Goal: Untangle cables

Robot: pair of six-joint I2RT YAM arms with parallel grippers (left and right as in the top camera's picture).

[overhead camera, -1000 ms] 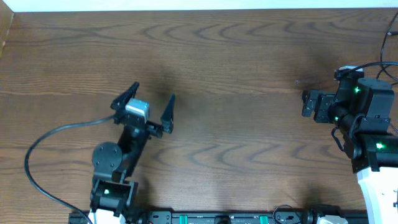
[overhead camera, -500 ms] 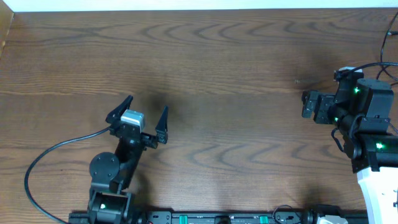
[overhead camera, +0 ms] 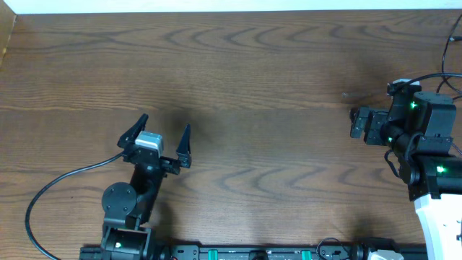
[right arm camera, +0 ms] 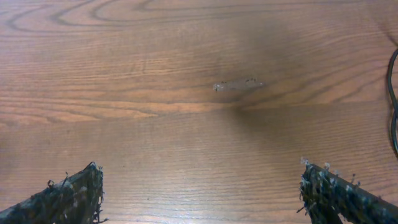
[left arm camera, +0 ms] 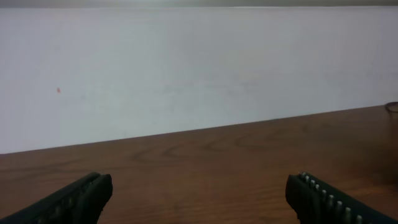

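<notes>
No black or white cable lies on the middle of the wooden table [overhead camera: 274,79] in any view. A thin dark cord [right arm camera: 393,106] curves along the right edge of the right wrist view; I cannot tell whether it is a task cable or arm wiring. My left gripper [overhead camera: 164,126] is open and empty at the table's front left; its fingers stand wide apart in the left wrist view [left arm camera: 199,190], which looks level toward a white wall. My right gripper [overhead camera: 355,123] is open and empty at the right side, with bare wood between its jaws [right arm camera: 199,186].
A thick black arm wire [overhead camera: 58,177] loops on the table at the front left. The right arm's body [overhead camera: 426,137] fills the right edge. A small pale scuff [right arm camera: 236,84] marks the wood ahead of the right gripper.
My left gripper has drawn back toward the front left, nearer its base, still open. The right arm has not moved.
</notes>
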